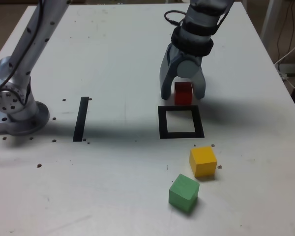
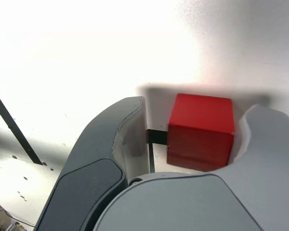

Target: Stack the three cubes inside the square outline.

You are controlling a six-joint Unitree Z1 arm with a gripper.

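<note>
The gripper (image 1: 183,95) is open, its fingers (image 2: 131,137) standing on either side of the red cube (image 2: 201,130) — one with a plain gap between it and the cube, the other so close that I cannot tell whether it touches. The red cube sits between the fingertips, a flat face up in the wrist view. Just beside the gripper, below it in the exterior view, lies the square outline (image 1: 162,123), its white centre bare; the red cube shows at the edge nearest the gripper rather than in the middle.

Beyond the outline from the gripper, toward the exterior view's bottom right, is the yellow cube (image 1: 203,162), outside the frame. The green cube (image 1: 183,192) comes next, farther from the gripper than the yellow one and a little to the exterior view's left of it, turned at an angle — the two close but apart.

Well apart from the gripper, toward the exterior view's left, the straight black strip (image 1: 81,119) runs along the white table (image 1: 113,182). Farthest out that way stands the arm's round base (image 1: 27,120).
</note>
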